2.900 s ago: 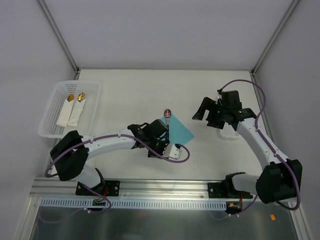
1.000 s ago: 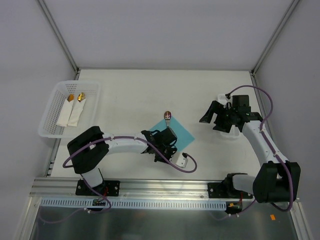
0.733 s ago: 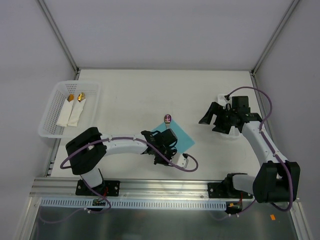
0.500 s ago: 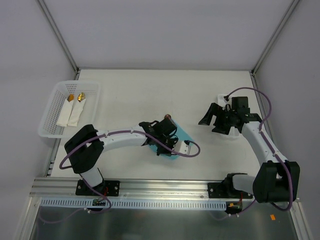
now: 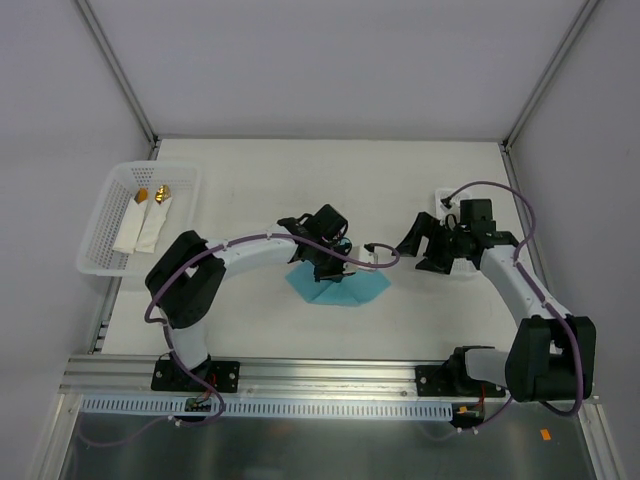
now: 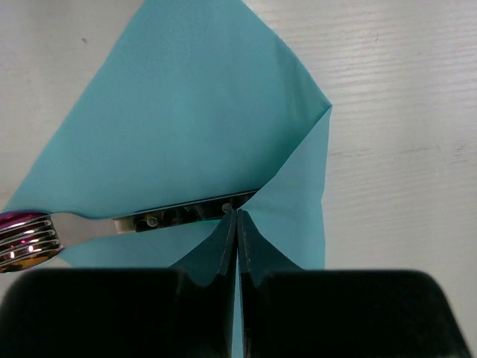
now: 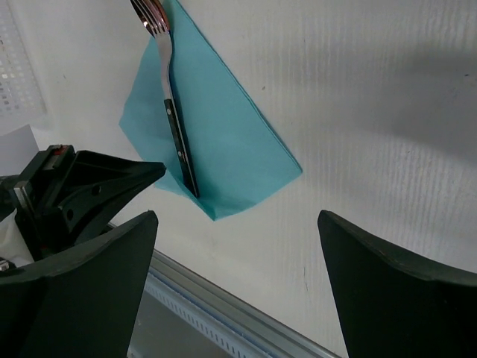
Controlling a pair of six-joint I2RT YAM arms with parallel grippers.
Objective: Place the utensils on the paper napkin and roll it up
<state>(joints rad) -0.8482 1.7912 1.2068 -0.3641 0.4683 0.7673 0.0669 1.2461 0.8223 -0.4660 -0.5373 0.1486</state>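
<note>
The left arm rises from its base at the near edge, elbows out to the left and bends back toward the middle of the worktop (image 5: pixel 250 180). Its left gripper (image 5: pixel 327 252) points down over the near part of the paper napkin (image 5: pixel 340 288). The black fingers (image 6: pixel 216 253) are pressed tightly together, with their tips at the napkin's fold. Paper is caught between them.

The napkin is thin, matte teal paper, lying flat with its near corner folded in, just near of centre. A fork (image 6: pixel 179 217) lies across it and is partly covered. It has a slim dark handle with small rivets, and its glossy purplish-pink tines stick out past the paper's edge.

The right arm arches up the right side, its wrist turned left toward the napkin. The right gripper (image 5: pixel 420 250) hovers with its broad fingers (image 7: pixel 82 276) spread wide and nothing between them.

Far left, a white latticed plastic basket (image 5: pixel 95 228) holds two white rolled napkins (image 5: pixel 140 225) with gold tips.
</note>
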